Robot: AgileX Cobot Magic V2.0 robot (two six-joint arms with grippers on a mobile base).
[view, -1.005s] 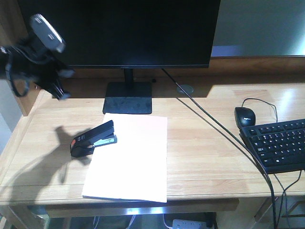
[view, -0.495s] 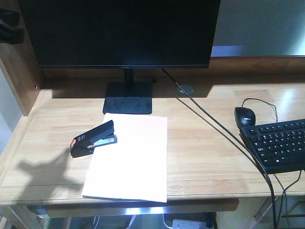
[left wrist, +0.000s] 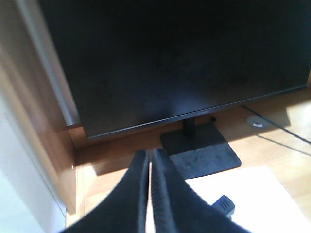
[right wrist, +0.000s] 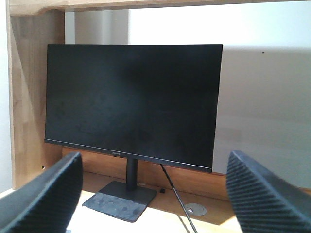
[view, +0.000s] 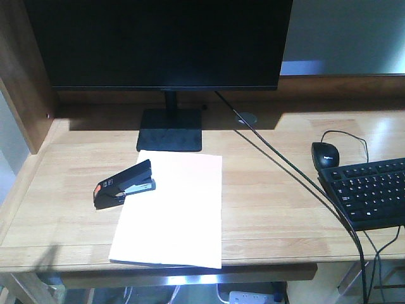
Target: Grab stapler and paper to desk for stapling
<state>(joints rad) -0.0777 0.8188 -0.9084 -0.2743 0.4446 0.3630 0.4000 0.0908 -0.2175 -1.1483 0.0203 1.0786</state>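
Note:
The black stapler [view: 123,185] with its orange-red patch lies on the desk [view: 278,209], its front end resting on the left edge of the white paper [view: 174,212]. Neither gripper shows in the front view. In the left wrist view my left gripper [left wrist: 149,154] is shut with nothing between its fingers, raised above the desk's left front. Past it I see a corner of the paper [left wrist: 257,194] and one end of the stapler [left wrist: 224,205]. My right gripper [right wrist: 153,160] stands wide open and empty, facing the monitor; the far part of the paper shows at the bottom of that view.
A large black monitor [view: 164,41] on a flat stand [view: 169,130] fills the back. A black mouse [view: 325,154] and keyboard [view: 370,190] sit at the right, with a cable [view: 285,168] running diagonally. A wooden side panel [view: 22,95] rises at the left.
The left arm, seen at the upper left one second ago, has left the front view, and its shadow has shrunk to a small patch at the desk's left front edge. Stapler and paper have not moved.

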